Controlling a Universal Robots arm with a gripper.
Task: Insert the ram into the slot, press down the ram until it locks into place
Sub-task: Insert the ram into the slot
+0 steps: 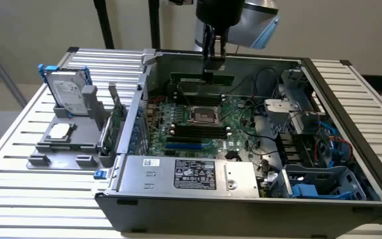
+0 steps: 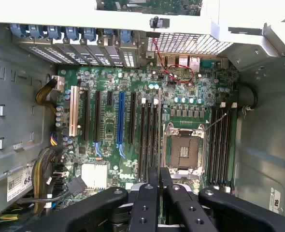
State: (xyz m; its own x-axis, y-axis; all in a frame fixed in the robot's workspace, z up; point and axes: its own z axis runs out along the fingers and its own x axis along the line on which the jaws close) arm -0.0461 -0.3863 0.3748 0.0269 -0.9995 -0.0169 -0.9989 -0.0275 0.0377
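In the exterior view my gripper (image 1: 212, 63) hangs over the open computer case, shut on the ram (image 1: 202, 78). The ram is a thin green stick, held level by its top edge, well above the green motherboard (image 1: 234, 107) and touching nothing. Black memory slots (image 1: 198, 131) lie in parallel on the near side of the CPU socket (image 1: 203, 115), with more slots (image 1: 201, 93) beyond it. In the wrist view the black fingers (image 2: 152, 186) stand close together, above the end of one group of slots (image 2: 149, 135). A second group of slots (image 2: 220, 145) lies on the other side of the socket (image 2: 183, 147).
The power supply (image 1: 191, 174) fills the case front, and cables and drive bays (image 1: 310, 144) crowd the exterior view's right. A grey holder (image 1: 65, 144) at the exterior view's left carries a hard drive (image 1: 68, 94) and a standing expansion card (image 1: 117, 119). A blue slot (image 2: 121, 121) runs beside the memory slots.
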